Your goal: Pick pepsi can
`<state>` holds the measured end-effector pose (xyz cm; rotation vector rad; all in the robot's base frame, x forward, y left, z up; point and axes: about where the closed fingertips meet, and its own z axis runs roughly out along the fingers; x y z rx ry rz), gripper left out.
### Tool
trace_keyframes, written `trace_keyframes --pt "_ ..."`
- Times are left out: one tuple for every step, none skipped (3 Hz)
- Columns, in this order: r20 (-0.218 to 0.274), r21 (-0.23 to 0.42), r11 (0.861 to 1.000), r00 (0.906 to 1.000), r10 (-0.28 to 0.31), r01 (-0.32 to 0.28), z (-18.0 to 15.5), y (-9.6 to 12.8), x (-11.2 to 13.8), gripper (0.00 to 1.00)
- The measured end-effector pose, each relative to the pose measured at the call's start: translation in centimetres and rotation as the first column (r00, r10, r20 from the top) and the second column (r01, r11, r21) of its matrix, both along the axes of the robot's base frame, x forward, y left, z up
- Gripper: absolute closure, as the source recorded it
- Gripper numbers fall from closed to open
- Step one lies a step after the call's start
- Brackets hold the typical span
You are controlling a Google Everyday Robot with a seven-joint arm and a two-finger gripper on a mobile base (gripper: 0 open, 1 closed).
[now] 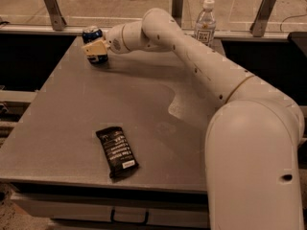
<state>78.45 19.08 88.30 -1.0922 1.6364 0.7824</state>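
Observation:
The pepsi can (91,33) is dark blue with a silver top and stands upright at the far left corner of the grey table (144,104). My gripper (94,48) is at the can, with its tan end across the can's middle, so only the can's top and base show. My white arm reaches to it from the right, over the back of the table.
A clear plastic bottle (205,25) with a white cap stands at the back edge, behind the arm. A black snack packet (117,151) lies flat near the front left. A rail with metal posts runs behind the table.

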Motion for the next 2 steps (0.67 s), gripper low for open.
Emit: trace_keyframes --pt "0.026 0.039 0.998 0.9985 0.047 -0.048 2.3 -1.4 -2.2 0.87" --pt "0.037 0.112 0.977 0.9833 0.178 -0.181 5.7 -2.2 -7.7 1.0"
